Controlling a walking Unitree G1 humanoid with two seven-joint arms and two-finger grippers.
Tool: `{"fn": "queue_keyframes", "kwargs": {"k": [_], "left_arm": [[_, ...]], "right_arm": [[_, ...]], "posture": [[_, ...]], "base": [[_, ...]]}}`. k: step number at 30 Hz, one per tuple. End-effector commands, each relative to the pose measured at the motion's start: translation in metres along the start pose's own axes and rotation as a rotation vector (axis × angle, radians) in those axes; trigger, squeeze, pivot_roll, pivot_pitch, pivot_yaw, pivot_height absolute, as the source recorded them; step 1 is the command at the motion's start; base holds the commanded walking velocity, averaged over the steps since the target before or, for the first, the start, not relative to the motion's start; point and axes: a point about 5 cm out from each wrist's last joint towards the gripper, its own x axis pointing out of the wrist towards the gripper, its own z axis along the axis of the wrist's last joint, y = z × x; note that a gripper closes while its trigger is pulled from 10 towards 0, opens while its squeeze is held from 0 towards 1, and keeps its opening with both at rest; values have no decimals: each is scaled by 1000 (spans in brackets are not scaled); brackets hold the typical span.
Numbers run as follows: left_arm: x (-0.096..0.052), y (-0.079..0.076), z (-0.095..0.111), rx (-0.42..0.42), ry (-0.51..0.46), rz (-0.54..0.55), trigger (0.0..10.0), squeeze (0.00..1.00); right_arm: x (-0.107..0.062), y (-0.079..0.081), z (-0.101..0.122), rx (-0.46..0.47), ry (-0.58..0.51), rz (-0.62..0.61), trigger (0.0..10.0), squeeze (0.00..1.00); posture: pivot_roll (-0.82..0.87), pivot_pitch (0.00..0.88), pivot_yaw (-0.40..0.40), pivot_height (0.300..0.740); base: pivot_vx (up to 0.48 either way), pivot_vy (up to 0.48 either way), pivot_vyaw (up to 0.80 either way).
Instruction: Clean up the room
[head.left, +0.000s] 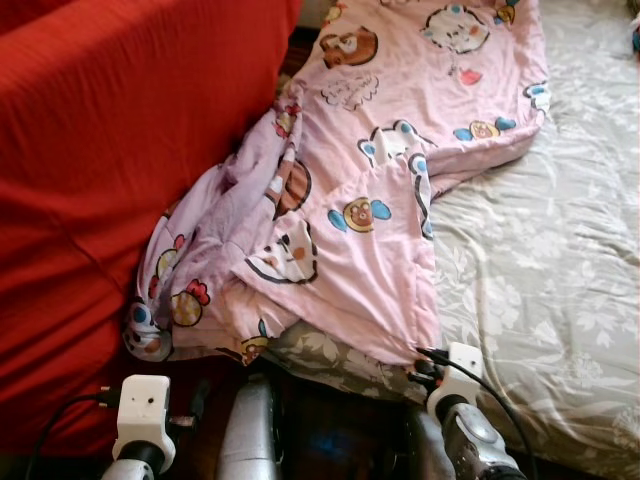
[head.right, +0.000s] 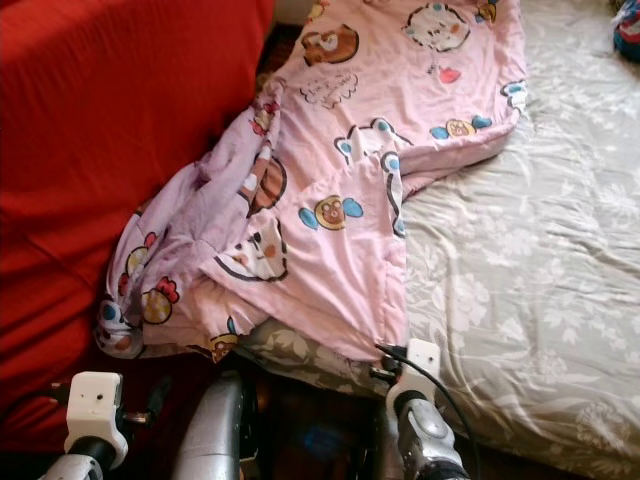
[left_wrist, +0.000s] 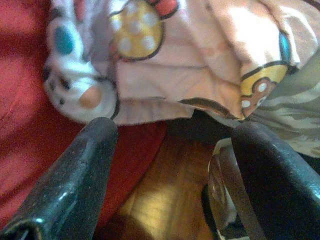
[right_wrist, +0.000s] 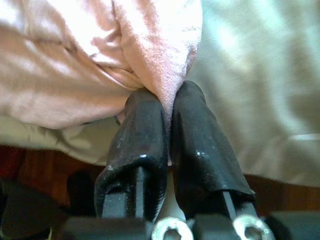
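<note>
no writing or brand can be read anywhere; the pink blanket (head.left: 370, 190) carries cartoon animal faces, small blue and orange shapes, a small red heart and a cloud-shaped patch of illegible script. it lies on the bed (head.left: 560, 260), which has a grey sheet with a pale leaf pattern, and its long axis runs from the far end of the bed down toward the robot. the blanket's near end is bunched and hangs over the bed's near edge, with one lumpy corner (head.left: 150, 330) drooping beside the red cloth (head.left: 110, 170) that rises along the blanket's left side.

the right hand (right_wrist: 167, 107) is at the blanket's near edge, just where the pink meets the grey sheet, and its two black fingers (right_wrist: 145, 145) are pressed together with a fold of the pink blanket pinched between them. from the head views that hand's white wrist block (head.left: 462, 372) sits right under the blanket's hem.

the left hand (left_wrist: 172, 150) is low, below the blanket's drooping corner, and its fingers (left_wrist: 80, 170) stand wide apart with nothing between them. its wrist view looks forward and down at the outer side of that corner, showing a yellow spotted shape and a blue-eared face, and beneath it a strip of brown wooden floor (left_wrist: 160, 200).
</note>
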Motion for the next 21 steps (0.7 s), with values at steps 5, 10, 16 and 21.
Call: {"fn": "queue_keyframes", "kwargs": {"k": [5,10,16,21], "left_arm": [[11,0,-34,-21,111,45,10000,0],[22,-3,-49,-34,178,54,10000,0],[31,-5,-60,-39,258,69,10000,0],[27,-7,-75,-39,341,79,10000,0]], "right_arm": [[-11,-22,-11,36,-31,-69,0,0],[-17,-33,-13,48,-50,-113,4431,0],[-18,-36,-9,33,-82,-114,10000,0],[-18,-41,-5,48,-108,-119,10000,0]], "posture": [[67,0,14,626],[37,0,19,626],[5,0,16,626],[-8,0,16,645]], "base": [[0,0,0],[0,0,0],[0,0,0],[0,0,0]]}}
